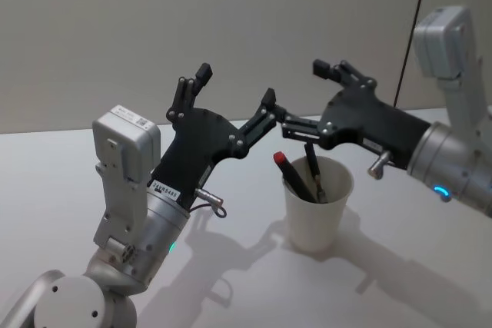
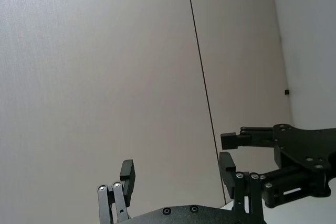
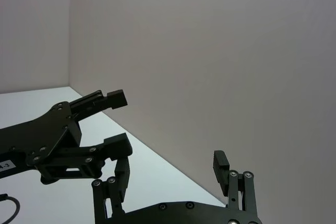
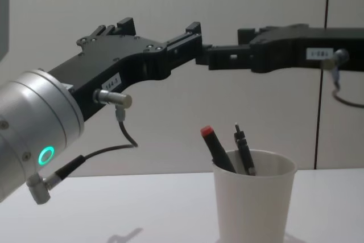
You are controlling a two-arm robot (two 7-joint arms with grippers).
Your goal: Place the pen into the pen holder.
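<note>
A: Where are the two end effectors?

B: Both are raised above the table [image 1: 231,282], tips nearly meeting in mid-air. The left end effector [image 1: 234,86] reaches up from the robot's left, its fingers spread wide with nothing between them. The right end effector [image 1: 304,97] comes in from the opposite side, also spread and empty. In the chest view the nearest fingertips of the left end effector [image 4: 162,29] and the right end effector [image 4: 224,44] sit just beside each other.

A: And the pen holder?

B: The pen holder [image 1: 317,217], a white paper cup, stands upright on the table directly below the point where the two end effectors nearly meet, apart from both. The chest view shows the pen holder [image 4: 254,203] well under their fingers.

A: The pen?

B: A pen with a red cap [image 1: 292,173] leans inside the cup, its red end poking above the rim towards the left end effector. A black pen [image 1: 314,173] stands beside it in the same cup. Neither touches an end effector.
</note>
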